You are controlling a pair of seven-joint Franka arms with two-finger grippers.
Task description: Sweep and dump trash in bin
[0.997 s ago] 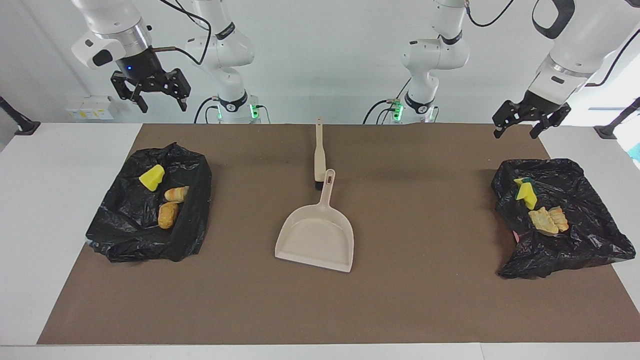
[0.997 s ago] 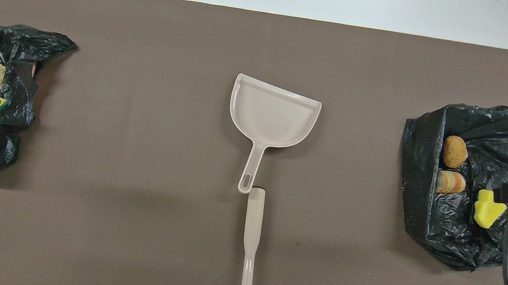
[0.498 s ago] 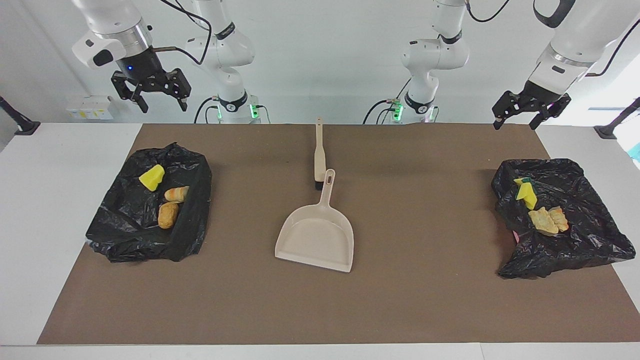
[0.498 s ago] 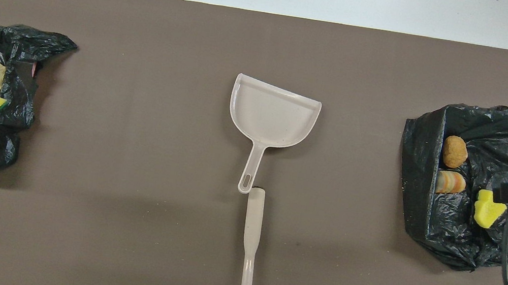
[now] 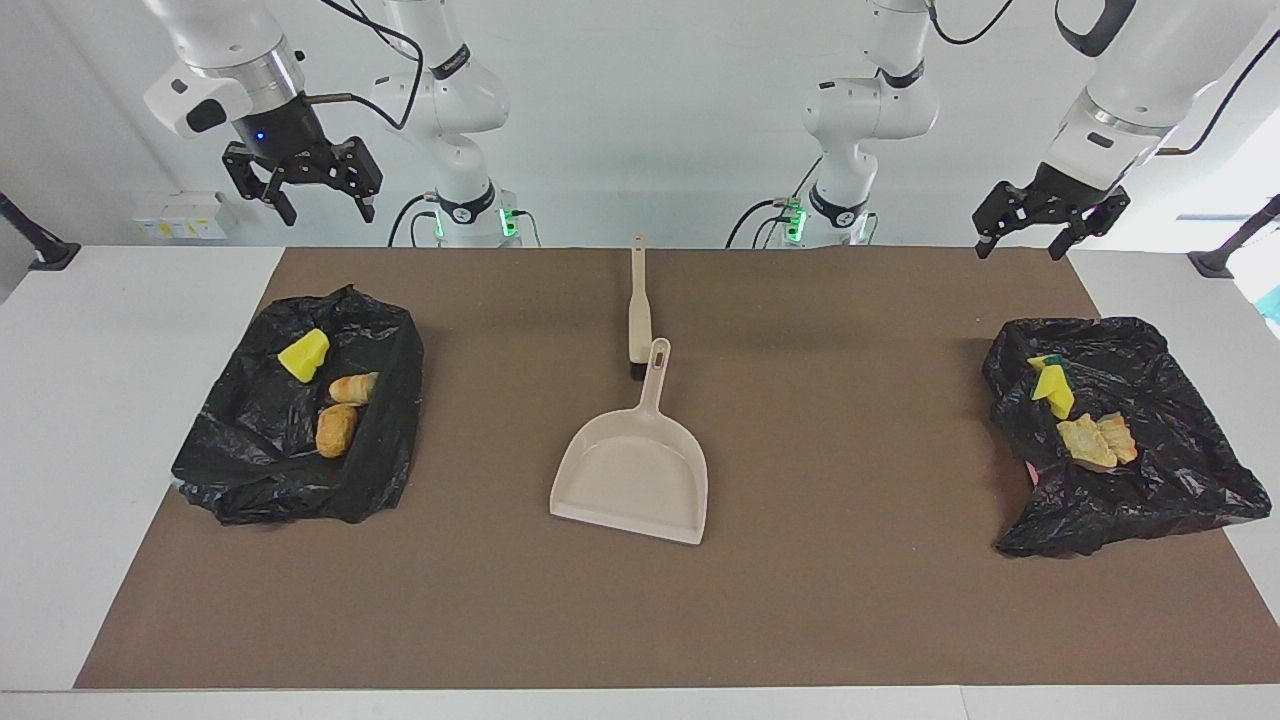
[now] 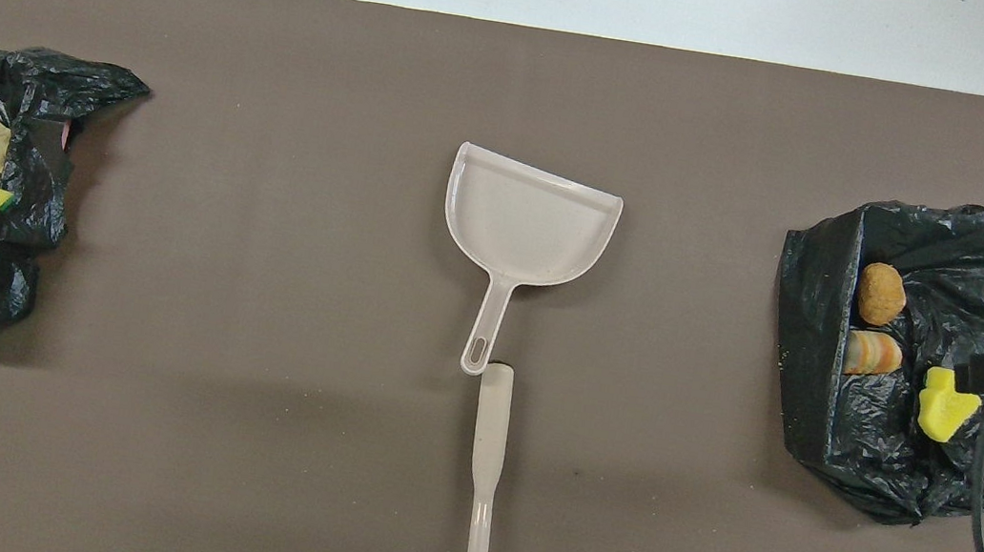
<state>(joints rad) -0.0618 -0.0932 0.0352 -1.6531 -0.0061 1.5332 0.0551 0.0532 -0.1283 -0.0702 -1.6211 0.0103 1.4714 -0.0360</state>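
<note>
All the trash lies in two bins lined with black bags. In the bin (image 5: 250, 470) at the right arm's end are a yellow sponge piece (image 5: 303, 355), a striped chunk (image 5: 353, 387) and a brown lump (image 5: 336, 429). In the bin (image 5: 1150, 500) at the left arm's end are a yellow-green sponge (image 5: 1052, 387) and beige chunks (image 5: 1095, 442). My right gripper (image 5: 328, 215) hangs open and empty high over the first bin. High over the other, my left gripper (image 5: 1018, 248) is also open and empty.
A beige dustpan (image 5: 632, 468) lies mid-table on the brown mat (image 5: 850, 600), its handle pointing toward the robots. A beige brush (image 5: 638, 310) lies in line with it, nearer to the robots, with its bristled end at the handle's tip.
My left gripper has risen a little over its bin and drifted slightly toward the robots' side of the table. The right gripper has hardly moved. Nothing on the table has shifted.
</note>
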